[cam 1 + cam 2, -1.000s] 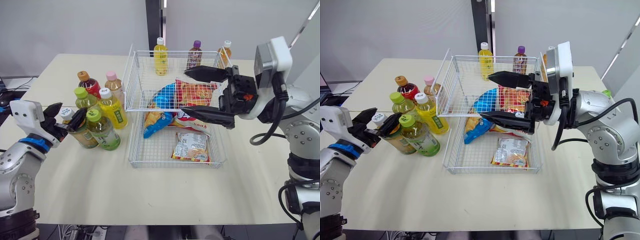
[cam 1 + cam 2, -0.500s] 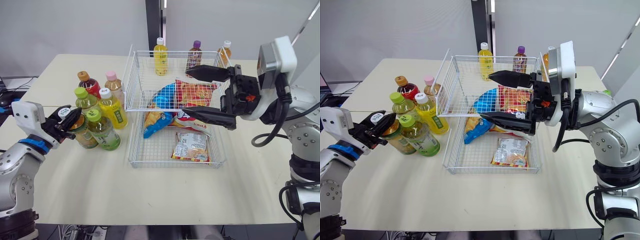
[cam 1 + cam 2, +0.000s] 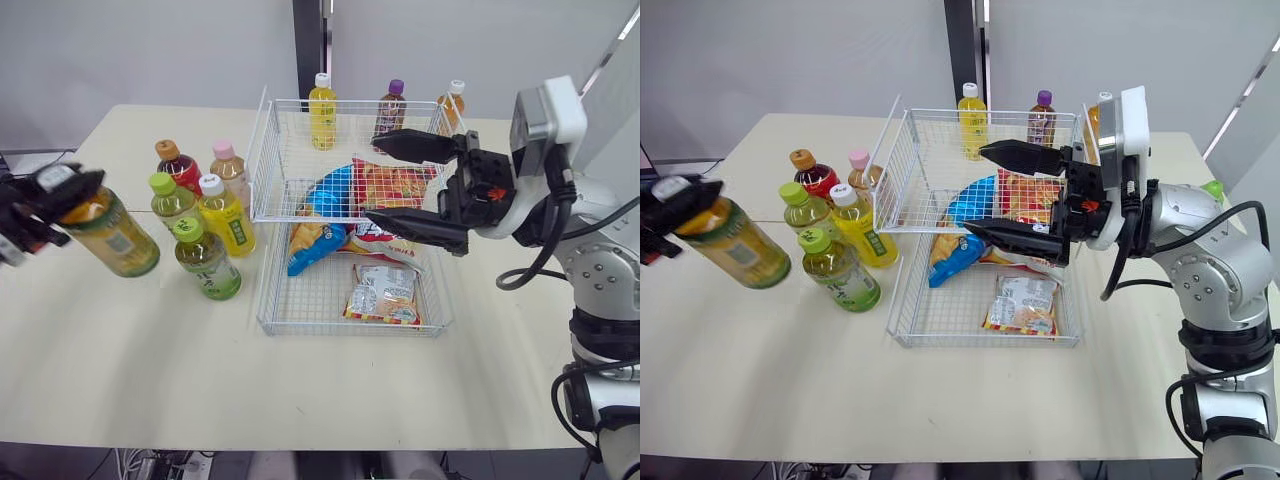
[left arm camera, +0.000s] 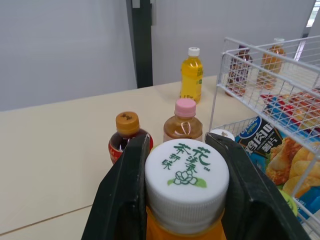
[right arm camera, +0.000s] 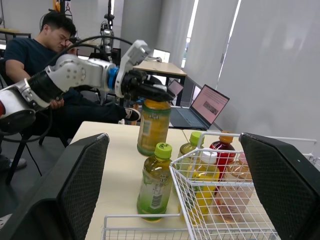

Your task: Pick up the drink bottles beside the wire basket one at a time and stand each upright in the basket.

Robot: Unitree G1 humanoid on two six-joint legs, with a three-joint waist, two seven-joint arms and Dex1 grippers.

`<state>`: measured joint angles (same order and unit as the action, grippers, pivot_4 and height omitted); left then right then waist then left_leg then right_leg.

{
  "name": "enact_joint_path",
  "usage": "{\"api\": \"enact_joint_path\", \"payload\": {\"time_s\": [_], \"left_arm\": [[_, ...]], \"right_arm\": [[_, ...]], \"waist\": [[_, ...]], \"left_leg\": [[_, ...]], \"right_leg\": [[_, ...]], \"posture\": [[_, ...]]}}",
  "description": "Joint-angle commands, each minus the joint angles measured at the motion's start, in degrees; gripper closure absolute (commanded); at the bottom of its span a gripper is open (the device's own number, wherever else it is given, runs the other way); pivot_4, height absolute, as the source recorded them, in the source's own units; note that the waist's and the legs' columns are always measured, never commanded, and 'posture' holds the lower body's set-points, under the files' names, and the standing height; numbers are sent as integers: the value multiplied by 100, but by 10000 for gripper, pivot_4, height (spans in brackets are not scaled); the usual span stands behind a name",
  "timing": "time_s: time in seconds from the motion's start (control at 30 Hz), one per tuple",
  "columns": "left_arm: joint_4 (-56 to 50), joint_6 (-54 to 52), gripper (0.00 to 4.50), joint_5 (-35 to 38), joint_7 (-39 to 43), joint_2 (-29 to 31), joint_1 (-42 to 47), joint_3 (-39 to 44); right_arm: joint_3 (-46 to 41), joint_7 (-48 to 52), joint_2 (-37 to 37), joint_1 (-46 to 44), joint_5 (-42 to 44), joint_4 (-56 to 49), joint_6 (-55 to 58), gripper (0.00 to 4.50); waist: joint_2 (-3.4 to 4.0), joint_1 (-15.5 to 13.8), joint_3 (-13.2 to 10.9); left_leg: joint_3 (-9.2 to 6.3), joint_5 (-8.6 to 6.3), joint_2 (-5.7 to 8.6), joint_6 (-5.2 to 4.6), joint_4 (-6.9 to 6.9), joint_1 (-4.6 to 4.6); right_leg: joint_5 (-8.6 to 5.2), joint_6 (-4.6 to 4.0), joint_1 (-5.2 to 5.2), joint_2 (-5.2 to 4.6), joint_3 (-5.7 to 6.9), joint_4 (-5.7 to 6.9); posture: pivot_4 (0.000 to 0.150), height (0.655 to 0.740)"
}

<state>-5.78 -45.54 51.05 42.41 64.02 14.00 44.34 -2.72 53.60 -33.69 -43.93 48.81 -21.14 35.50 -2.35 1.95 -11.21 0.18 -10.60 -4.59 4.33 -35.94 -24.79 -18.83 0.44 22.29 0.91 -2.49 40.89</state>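
My left gripper (image 4: 186,192) is shut on the white cap of a green-labelled amber tea bottle (image 3: 108,238). It holds the bottle tilted and lifted off the table, left of the bottle cluster. Several bottles stay standing beside the wire basket (image 3: 262,318): an orange-capped red one (image 3: 178,170), a pink-capped one (image 3: 228,168), a yellow one (image 3: 226,218) and two green-capped ones (image 3: 170,198) (image 3: 206,264). My right gripper (image 3: 372,180) hangs open above the basket's middle, holding nothing.
Snack bags (image 3: 318,225) (image 3: 390,188) and a flat packet (image 3: 383,292) lie in the basket. Three bottles (image 3: 321,110) (image 3: 389,108) (image 3: 452,103) stand behind its far wall. A seated person (image 5: 30,50) and a laptop (image 5: 205,107) are beyond the table's left side.
My left gripper closed on the white-capped bottle's cap, then lifted it up and leftward out of the cluster. The right gripper has stayed nearly still over the basket.
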Motion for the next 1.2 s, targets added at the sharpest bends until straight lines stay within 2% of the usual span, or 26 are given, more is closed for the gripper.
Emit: {"api": "enact_joint_path", "payload": {"time_s": [0.03, 0.13, 0.23, 0.4, 0.63, 0.8, 1.0, 1.2], "left_arm": [[384, -435, 31380, 582, 325, 728, 800, 232], [678, -560, 31380, 758, 589, 1068, 1546, -228], [935, -575, 31380, 894, 734, 1112, 2675, -1049], [1594, -625, 31380, 646, 798, 196, 5342, -2537], [2934, 228, 31380, -610, 1284, -1359, 7401, -3688], [4248, 1289, 31380, -1532, 1459, -2593, 8153, -4090], [5193, 2299, 31380, -2256, 1442, -3985, 8147, -4242], [6141, 3084, 31380, -2909, 1137, -4709, 8384, -4253]], "right_arm": [[-78, 22, 34, -164, -16, -55, -140, 0], [-144, -64, 34, -199, -140, -3, -203, 0], [-226, -232, 6, -157, -136, -116, -175, 0], [-433, -728, -63, 27, -67, -532, -67, 0], [-765, -1652, -121, 409, -213, -1188, -32, 0], [-1008, -2398, -270, 891, -513, -1694, 13, 0], [-1152, -3167, -277, 1362, -700, -2180, 181, 0], [-1309, -3500, -325, 1623, -645, -2426, 305, 0]], "waist": [[-5, -9, -7], [-5, -18, -8], [-5, -47, -9], [-9, -106, -12], [-7, -98, -13], [-6, -61, -13], [-6, -45, -14], [7, 12, -21]], "left_leg": [[-2, 0, 0, 0, -1, 0], [2, 0, 3, 0, 0, -2], [2, 0, 6, 0, -1, -3], [-3, 0, 5, 0, -6, -11], [3, 1, 10, 1, -6, -15], [10, 1, 14, 1, -6, -18], [11, 1, 17, 1, -10, -22], [14, 1, 19, 0, -1, -22]], "right_leg": [[0, 1, 1, 1, 2, 2], [-2, 3, 1, -1, 1, -1], [-2, 3, 0, -2, 2, -1], [-3, 6, 1, 7, 5, 0], [0, 1, 6, 5, 0, 1], [0, 1, 6, 4, -7, -2], [-1, 2, 6, 2, -10, -2], [-2, 4, 12, 5, -18, -4]], "posture": [[1500, 7400], [1500, 7400], [1500, 7400], [1500, 7400], [1500, 7400], [1500, 7400], [1500, 7400], [1500, 7400]]}}
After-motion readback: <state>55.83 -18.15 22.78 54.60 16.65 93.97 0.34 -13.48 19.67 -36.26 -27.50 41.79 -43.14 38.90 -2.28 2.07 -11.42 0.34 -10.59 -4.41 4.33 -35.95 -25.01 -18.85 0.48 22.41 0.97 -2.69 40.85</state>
